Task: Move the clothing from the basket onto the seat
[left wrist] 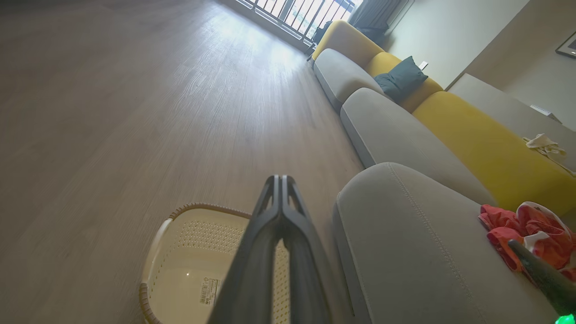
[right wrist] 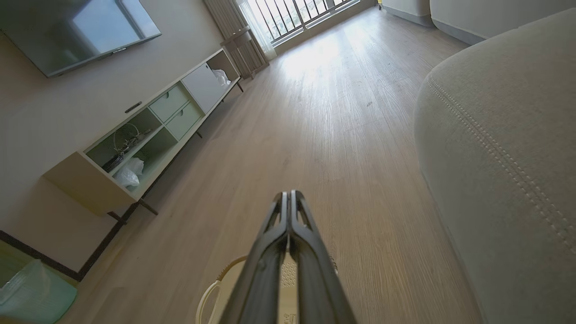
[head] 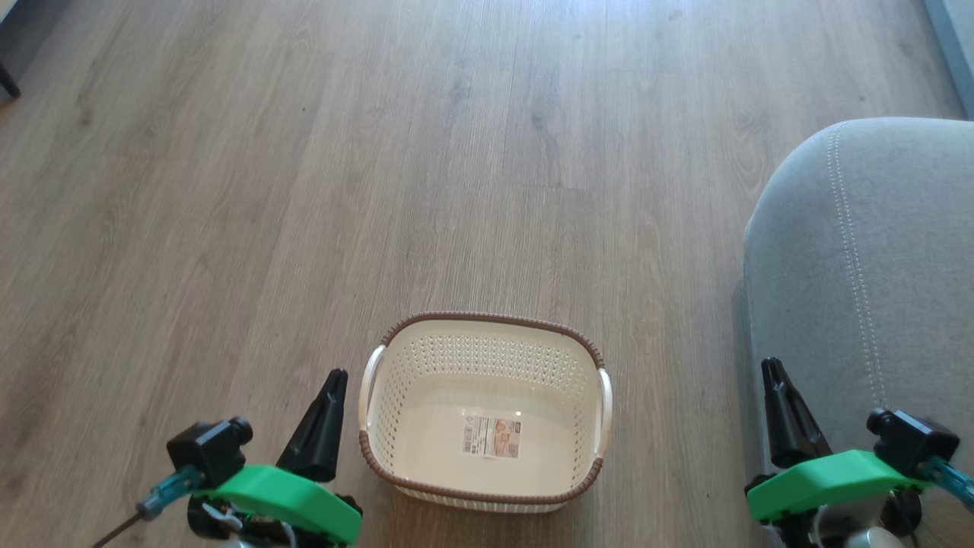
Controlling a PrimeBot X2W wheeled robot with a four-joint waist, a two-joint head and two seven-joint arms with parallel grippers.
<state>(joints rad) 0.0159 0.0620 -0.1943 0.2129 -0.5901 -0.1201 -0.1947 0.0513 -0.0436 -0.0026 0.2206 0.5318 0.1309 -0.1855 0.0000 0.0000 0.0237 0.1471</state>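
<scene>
1. Wood-look plank floor [head: 304, 190] covers the work area. The basket stands on it.
2. Left gripper [head: 333, 378]: located at the lower left of the head view, just beside the basket's left handle and apart from it. Its two dark fingers are pressed flat together with nothing between them, as the left wrist view also shows.
3. Basket [head: 487, 315]: this cream perforated laundry basket stands upright on the floor between the two grippers. Its interior is bare down to the sticker [head: 493, 437] on its floor, and it holds no garment.
4. Right gripper [head: 771, 365]: located at the lower right of the head view, at the near edge of the seat. Whether it touches the fabric cannot be told. Its fingers are closed against each other and hold nothing.
5. Seat [head: 898, 251]: this grey upholstered sofa cushion with a line of pale stitching lies to the right of the basket, near it but apart.
6. Clothing [left wrist: 526, 231]: bright red garments, one with a white edge, lie bunched on top of the seat, close to the yellow backrest [left wrist: 486, 148]. The number of pieces cannot be told.
7. Status, as a judgement: the transfer appears complete. The basket is emptied, the clothing rests on the seat, and both grippers are free. No further pick appears to be required.
</scene>
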